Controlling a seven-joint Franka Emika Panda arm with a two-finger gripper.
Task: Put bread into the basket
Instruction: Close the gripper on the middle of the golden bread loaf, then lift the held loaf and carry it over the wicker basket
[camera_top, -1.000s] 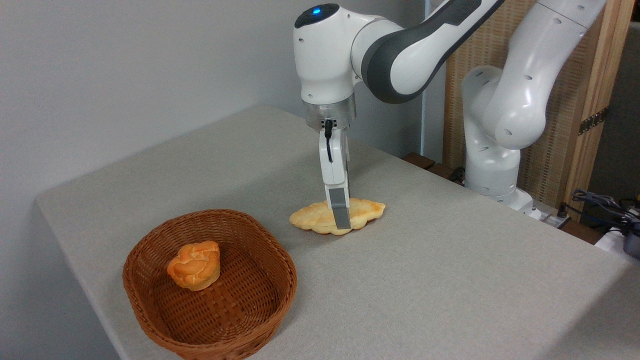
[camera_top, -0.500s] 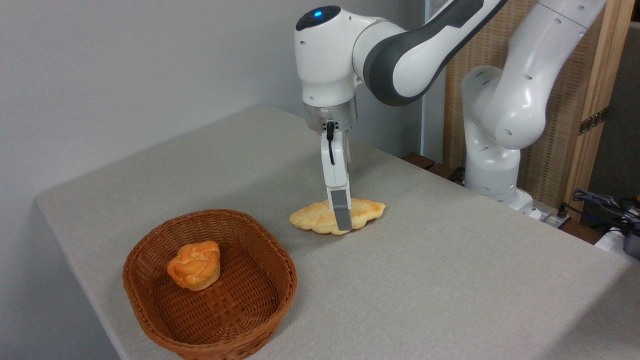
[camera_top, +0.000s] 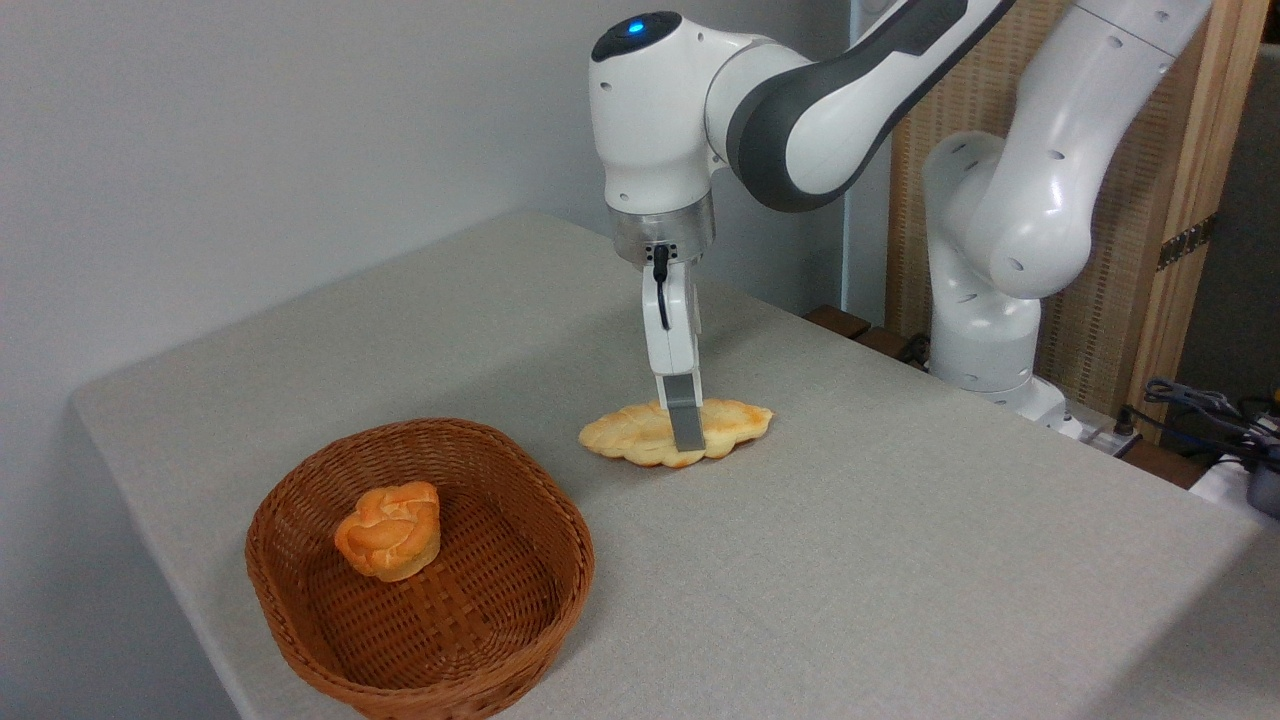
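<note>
I had my two-finger gripper (camera_top: 686, 432) down at the middle of the long, flat, pale golden braided loaf of bread (camera_top: 676, 433), which lay on the grey cloth-covered table (camera_top: 900, 560), well apart from the shallow reddish-brown woven wicker basket (camera_top: 420, 570) nearer the front left. Only my near grey finger (camera_top: 686, 428) showed, crossing the loaf's front side; the other was hidden behind it, so I could not tell whether my jaws had closed on the loaf or merely stood either side of it. I judged myself at the grasping step, with the carrying not yet begun. The basket already held a small round orange knotted bun (camera_top: 388, 530) toward its left. The next move called for a firm hold, a lift clear of the rim, and a placing in the bare weave right of the bun.
</note>
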